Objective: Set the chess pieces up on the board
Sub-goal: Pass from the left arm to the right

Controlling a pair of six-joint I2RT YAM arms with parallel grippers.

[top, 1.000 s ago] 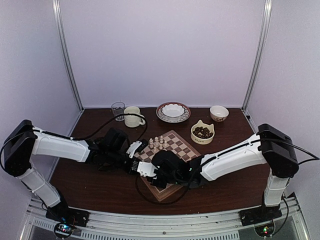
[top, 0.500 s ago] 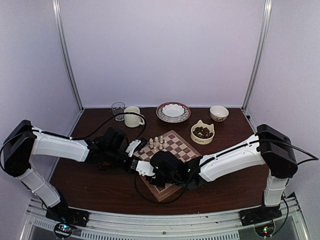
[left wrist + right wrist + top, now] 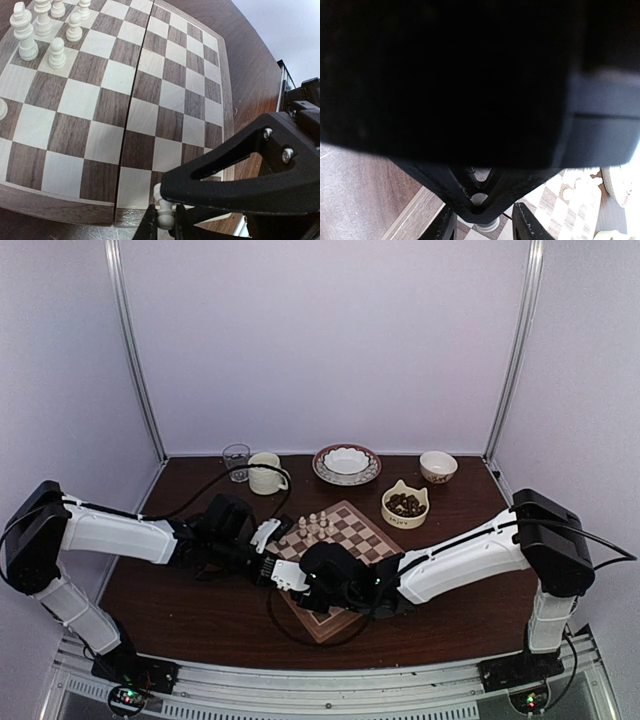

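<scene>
Left wrist: pale cream pawn (image 3: 163, 215)

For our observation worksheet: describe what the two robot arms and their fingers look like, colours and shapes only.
The left arm and right arm have white shells, black joints and thin black cables. The fingers are black, hollow triangular frames with small screws.

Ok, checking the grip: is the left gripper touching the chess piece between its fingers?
Touching. Left wrist view: the left gripper pinches the chess piece from both sides.
</scene>
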